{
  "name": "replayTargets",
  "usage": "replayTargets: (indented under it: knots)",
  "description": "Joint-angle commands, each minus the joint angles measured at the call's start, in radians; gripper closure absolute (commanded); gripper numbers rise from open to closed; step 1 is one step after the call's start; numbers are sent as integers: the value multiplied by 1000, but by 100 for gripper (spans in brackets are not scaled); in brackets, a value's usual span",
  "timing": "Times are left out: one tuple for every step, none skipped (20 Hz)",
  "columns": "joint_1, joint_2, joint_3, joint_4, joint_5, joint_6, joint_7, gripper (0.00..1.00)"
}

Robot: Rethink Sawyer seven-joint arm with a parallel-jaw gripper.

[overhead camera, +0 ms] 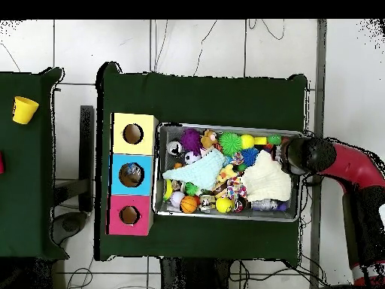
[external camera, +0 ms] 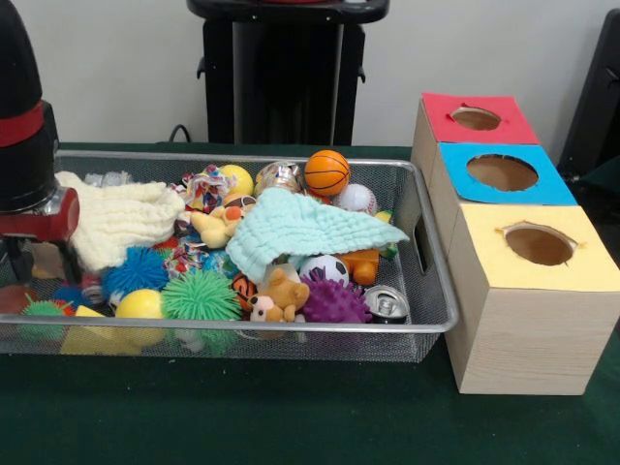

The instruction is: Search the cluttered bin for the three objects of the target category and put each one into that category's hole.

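- Nearest me in the wire bin (external camera: 426,325): a spiky green ball (external camera: 201,296), soft and light; pinch its body.
- Mid-bin, a mint cloth (external camera: 305,225) half-covers a soccer ball (external camera: 325,268), smooth and slippery.
- Farther back, a basketball (external camera: 327,171) sits exposed.
- The gripper (external camera: 39,254) hangs at the bin's end; I can't tell its jaws.
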Motion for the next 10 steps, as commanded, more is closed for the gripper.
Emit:
replayTargets:
  knots:
    - [19, 22, 74, 76, -30, -71, -187, 0]
    - [24, 15, 73, 83, -27, -68, -177, 0]
    - [31, 7, 71, 87, -26, -64, -168, 0]
    - [38, -1, 69, 92, -25, -60, -159, 0]
    - [45, -8, 66, 94, -25, -56, -153, 0]
    - [51, -16, 64, 97, -24, -53, -146, 0]
    - [55, -22, 62, 97, -23, -47, -145, 0]
    - [59, -27, 60, 99, -22, -44, -140, 0]
    - [59, -31, 58, 100, -22, -43, -140, 0]
    - [61, -36, 56, 102, -21, -41, -137, 0]
